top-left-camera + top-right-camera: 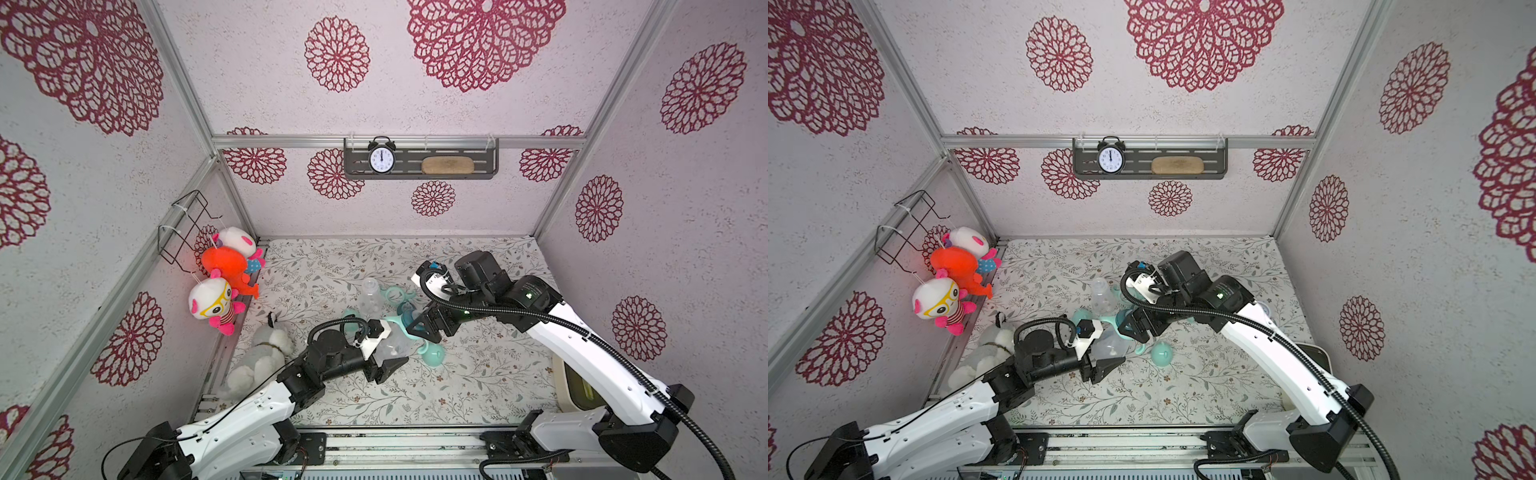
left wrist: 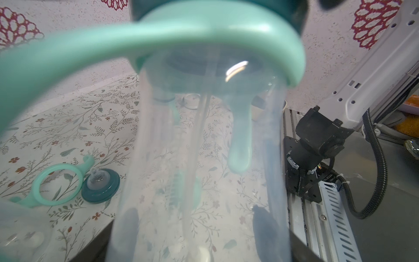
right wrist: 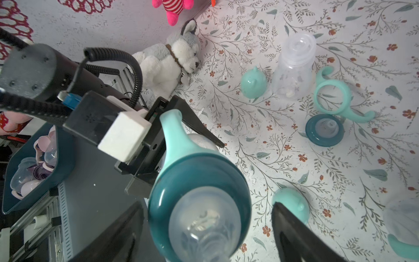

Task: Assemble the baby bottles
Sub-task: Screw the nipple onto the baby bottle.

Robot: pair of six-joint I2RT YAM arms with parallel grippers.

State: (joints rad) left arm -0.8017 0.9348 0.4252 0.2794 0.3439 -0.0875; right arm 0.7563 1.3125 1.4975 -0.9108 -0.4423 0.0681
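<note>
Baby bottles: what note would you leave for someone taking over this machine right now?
Left gripper: shut on a clear bottle wearing its mint handle ring and teal collar.
Right gripper: open, jaws either side of that collar.
Table: second bottle upright and bare, loose ring and loose collar nearby, two mint caps; seemingly a third bottle at the picture's edge.
Done: ring and collar on the held bottle, tightness unclear.
To do: cap it, then build the others.

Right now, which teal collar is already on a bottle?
The teal collar between the open fingers of the right gripper, atop the bottle the left gripper holds. The other collar lies loose on the mat beside a mint ring.
</note>
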